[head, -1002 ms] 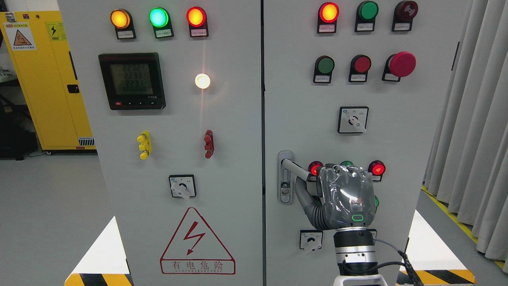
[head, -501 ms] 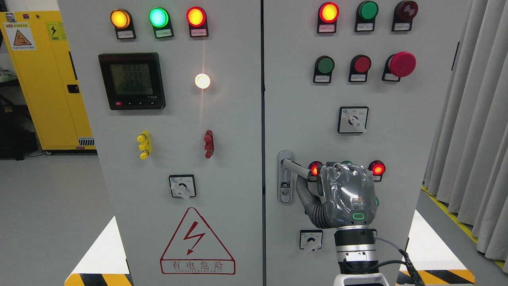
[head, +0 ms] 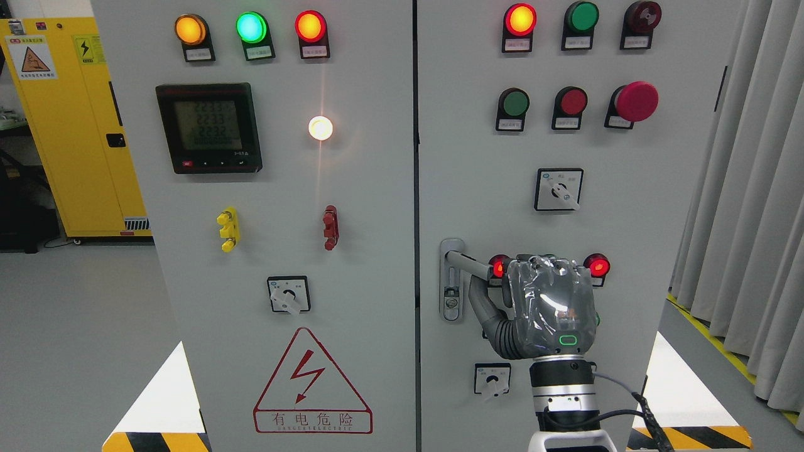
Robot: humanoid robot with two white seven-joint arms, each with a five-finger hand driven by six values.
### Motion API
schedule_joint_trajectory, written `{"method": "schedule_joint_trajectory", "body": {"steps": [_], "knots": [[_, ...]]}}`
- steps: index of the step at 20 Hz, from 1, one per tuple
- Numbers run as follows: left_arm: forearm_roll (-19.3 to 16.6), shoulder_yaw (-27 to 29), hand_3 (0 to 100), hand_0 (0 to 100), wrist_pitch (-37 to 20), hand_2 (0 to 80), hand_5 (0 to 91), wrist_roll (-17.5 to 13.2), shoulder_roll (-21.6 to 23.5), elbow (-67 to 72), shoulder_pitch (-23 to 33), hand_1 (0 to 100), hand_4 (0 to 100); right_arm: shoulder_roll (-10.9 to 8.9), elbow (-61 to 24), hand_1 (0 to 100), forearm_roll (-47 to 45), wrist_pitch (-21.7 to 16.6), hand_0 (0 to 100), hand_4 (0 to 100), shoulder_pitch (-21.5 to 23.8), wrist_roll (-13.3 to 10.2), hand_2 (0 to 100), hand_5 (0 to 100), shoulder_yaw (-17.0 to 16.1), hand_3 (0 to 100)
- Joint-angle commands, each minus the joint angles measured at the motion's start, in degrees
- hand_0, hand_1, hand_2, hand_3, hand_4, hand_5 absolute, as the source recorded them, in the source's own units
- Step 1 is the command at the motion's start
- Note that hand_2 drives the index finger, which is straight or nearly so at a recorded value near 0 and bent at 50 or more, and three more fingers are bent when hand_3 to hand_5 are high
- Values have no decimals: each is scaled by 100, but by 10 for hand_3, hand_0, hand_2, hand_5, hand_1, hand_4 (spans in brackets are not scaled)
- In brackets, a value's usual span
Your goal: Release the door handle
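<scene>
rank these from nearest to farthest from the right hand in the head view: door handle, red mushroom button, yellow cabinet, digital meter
From the right hand:
1. Door handle, just left of the hand, its lever ending just left of the fingers.
2. Red mushroom button, upper right on the same door.
3. Digital meter, upper part of the left door.
4. Yellow cabinet, far left, behind the panel.

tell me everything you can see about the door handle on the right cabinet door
The door handle is a grey metallic lever on a tall narrow backplate with a round keyhole at its foot, near the right door's left edge. The lever sticks out rightward, about level. Its outer end is in view just left of the right hand, whose fingers curl to the right of it.
</scene>
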Motion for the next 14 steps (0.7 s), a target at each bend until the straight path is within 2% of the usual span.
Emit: {"method": "schedule_joint_trajectory", "body": {"steps": [1,11,14], "knots": [[0,0,0,120,2,0,0,-2,0,-70,-2,556,0,-10,-1,398,-4,1,558,1000,-15,0,957,960,-20,1000],[0,0,0,120,2,0,0,-2,0,-70,7,556,0,-1,-18,397,-4,-16,557,1000,64,-18,956,960,-11,1000],[0,0,0,120,2,0,0,-2,0,-70,-2,556,0,-10,-141,397,-4,-42,557,1000,248,-35,956,960,-11,1000]]}}
